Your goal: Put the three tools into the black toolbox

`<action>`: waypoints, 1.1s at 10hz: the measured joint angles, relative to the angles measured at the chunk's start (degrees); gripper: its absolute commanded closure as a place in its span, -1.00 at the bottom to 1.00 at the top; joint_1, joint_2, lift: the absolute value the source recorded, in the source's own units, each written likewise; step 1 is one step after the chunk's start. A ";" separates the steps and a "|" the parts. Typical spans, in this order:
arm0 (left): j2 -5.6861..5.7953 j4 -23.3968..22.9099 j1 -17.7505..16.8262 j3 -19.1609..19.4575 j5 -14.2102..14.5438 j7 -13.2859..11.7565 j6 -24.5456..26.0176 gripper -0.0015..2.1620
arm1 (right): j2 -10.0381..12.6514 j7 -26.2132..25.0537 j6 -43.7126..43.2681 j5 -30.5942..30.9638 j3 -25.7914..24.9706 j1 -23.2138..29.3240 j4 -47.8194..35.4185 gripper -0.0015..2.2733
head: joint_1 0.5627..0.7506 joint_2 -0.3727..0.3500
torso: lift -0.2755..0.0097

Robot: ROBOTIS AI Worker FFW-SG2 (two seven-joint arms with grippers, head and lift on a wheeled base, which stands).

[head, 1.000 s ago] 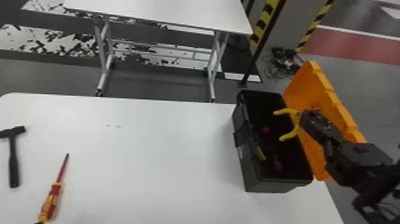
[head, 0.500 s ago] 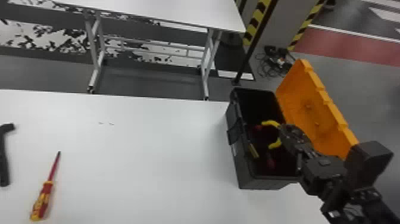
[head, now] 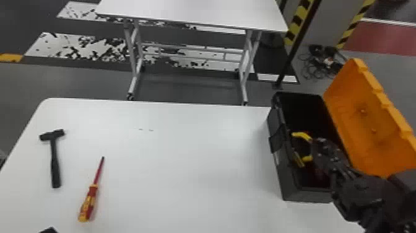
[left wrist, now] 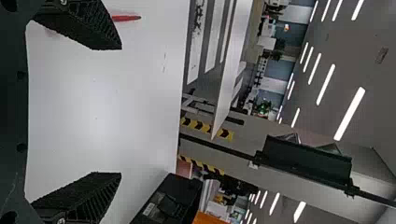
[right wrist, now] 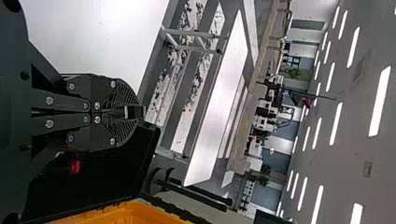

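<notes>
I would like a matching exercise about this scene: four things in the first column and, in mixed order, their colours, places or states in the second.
Column one:
1. hammer
2. screwdriver
3. pliers
4. toolbox lid

Column two:
A. yellow handles, held in the right claw at the black toolbox
B. black all over, lying on the white table
C. orange, standing open
D. red shaft, with a red and yellow handle

Right pairs: 1-B, 2-D, 3-A, 4-C
</notes>
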 measured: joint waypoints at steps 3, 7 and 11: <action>0.01 -0.15 0.00 0.45 0.01 -0.29 0.00 -0.97 | -1.04 -4.25 -3.94 1.89 -0.11 0.90 0.60 0.97 | 0.41 -0.28 | 0.57; -0.11 -0.41 -0.03 0.46 0.09 -0.67 0.00 -0.97 | -1.22 -5.35 -2.88 2.09 -0.76 -2.88 8.70 0.97 | 0.41 -0.46 | 0.57; -0.33 -0.56 -0.35 0.46 0.10 -0.14 -0.12 -0.97 | -1.06 -3.11 -1.24 -4.18 -2.35 -2.73 8.72 -0.95 | 0.41 -0.49 | 0.57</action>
